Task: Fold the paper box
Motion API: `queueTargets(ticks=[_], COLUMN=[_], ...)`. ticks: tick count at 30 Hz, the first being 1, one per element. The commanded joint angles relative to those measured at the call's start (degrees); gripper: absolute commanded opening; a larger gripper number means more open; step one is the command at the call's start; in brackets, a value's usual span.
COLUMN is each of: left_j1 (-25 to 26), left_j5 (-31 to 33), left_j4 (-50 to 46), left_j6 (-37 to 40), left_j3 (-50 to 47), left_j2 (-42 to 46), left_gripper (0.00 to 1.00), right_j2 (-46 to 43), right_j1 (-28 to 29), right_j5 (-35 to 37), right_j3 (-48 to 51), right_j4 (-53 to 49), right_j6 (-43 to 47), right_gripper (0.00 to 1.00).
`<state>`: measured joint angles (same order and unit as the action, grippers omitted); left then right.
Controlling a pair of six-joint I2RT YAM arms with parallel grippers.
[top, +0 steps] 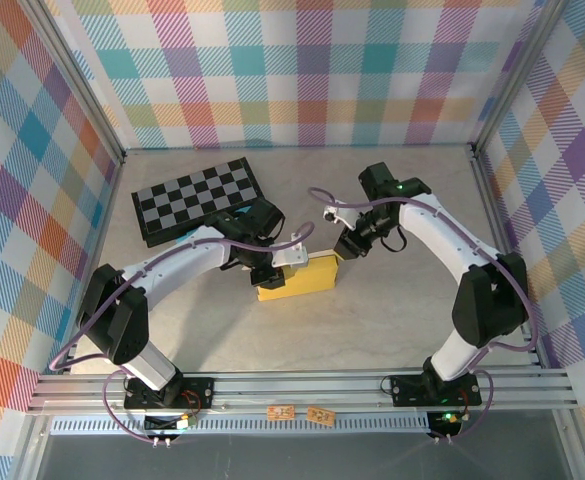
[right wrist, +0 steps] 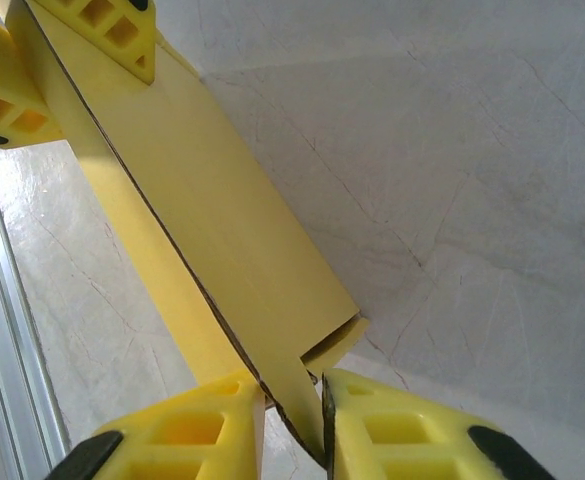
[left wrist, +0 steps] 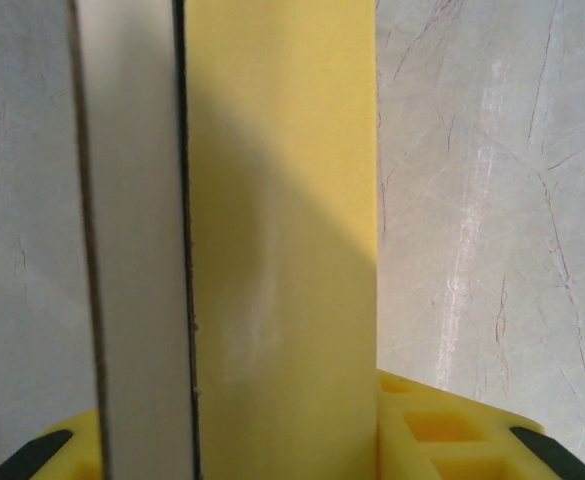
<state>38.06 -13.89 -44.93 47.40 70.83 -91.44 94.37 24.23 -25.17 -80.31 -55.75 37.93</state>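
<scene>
**Only the left arm has the yellow box pinched between its fingers**

The paper box (top: 310,278) sits at the middle of the bench (top: 402,330), between the two arms. It lies just toward the arms' bases from the right corner of the checkered board (top: 197,201).

The left jaws come in on its left end. From the left wrist camera, a tall yellow panel with a pale grey face beside it stands upright. It fills the gap between the yellow fingers (left wrist: 452,435), which press against it on either side.

The right jaws meet the box at its right end. Seen from the right wrist they are nearly closed, the two fingers (right wrist: 412,435) still apart around a thin flap that sticks out from the end of a long yellow panel. At the far end of that same panel the left arm's fingers (right wrist: 107,25) show, one on each side of the card.

Whether the box lies flat on the bench or is raised a little, I can't tell.
</scene>
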Motion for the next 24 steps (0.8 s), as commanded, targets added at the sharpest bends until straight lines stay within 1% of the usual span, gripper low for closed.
queueTargets(ticks=[1, 4, 16, 20, 24], left_j1=[-0.9, -0.9, -0.9, -0.9, -0.9], left_j5=[-0.7, -0.7, -0.6, -0.4, -0.3], left_j4=[-2.9, -2.6, -2.3, -2.0, -1.9], left_j6=[-0.2, -0.4, -1.2, -2.0, -2.4], left_j3=[0.4, 0.5, 1.4, 1.7, 1.7], left_j2=[-1.9, -2.0, -3.0, -3.4, -3.4], left_gripper=[0.35, 0.35, 0.35, 0.35, 0.36], right_j2=[0.4, 0.4, 0.7, 0.3, -0.2], right_j1=[0.7, 0.6, 1.7, 1.9, 2.5], right_j5=[0.0, 0.5, 2.9, 4.5, 5.6], right_j3=[-0.2, -0.6, -2.2, -2.5, -2.4], right_j4=[0.0, -0.3, -2.4, -3.0, -3.5], right_j6=[-0.3, -0.5, -5.1, -6.0, -7.2], right_gripper=[0.19, 0.15, 0.08, 0.09, 0.14])
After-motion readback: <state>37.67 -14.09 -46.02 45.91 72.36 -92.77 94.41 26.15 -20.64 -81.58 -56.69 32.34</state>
